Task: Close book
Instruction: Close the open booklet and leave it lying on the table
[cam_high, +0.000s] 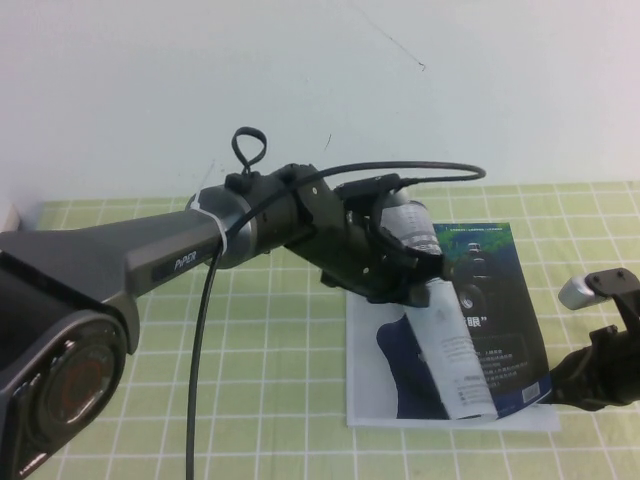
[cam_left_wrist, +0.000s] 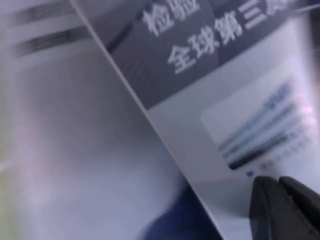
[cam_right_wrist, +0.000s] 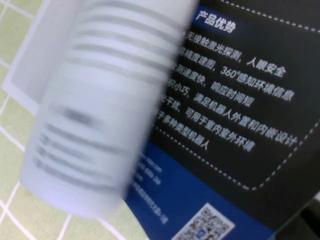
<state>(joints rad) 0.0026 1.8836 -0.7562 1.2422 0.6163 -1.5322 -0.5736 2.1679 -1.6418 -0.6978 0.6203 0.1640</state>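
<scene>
Left gripper (cam_high: 415, 275): positioned over the far middle of the book (cam_high: 505, 300), at the end of the left arm, which reaches in from the left side of the scene. Whether it is spread, pressed together or pinching paper cannot be told; its own body blocks the high view and the left wrist view shows only a dark tip against printed paper.

Right gripper (cam_high: 603, 290): stationed just beside the book's right edge, low over the mat. Its state cannot be told either. Its wrist camera looks straight onto the pages.

Book: lies on the green checked mat (cam_high: 270, 340), right of centre, spine running near to far. It is open. A white leaf (cam_high: 372, 385) lies flat on the left and a dark printed leaf (cam_high: 515, 340) lies flat on the right. Between them a curled page (cam_high: 445, 345) stands up off the spread, bowed over toward the right leaf, its far end directly under the left gripper.

Assessment of step: mid-turn. The page is raised but not laid down, and the book is not closed.

Next move, as judged: let the raised page unroll to the right over the dark leaf until it settles flat. Keep the arc low so the sheet does not crease or spring back. The right gripper sits close to the landing side and may need to stay clear of it.
</scene>
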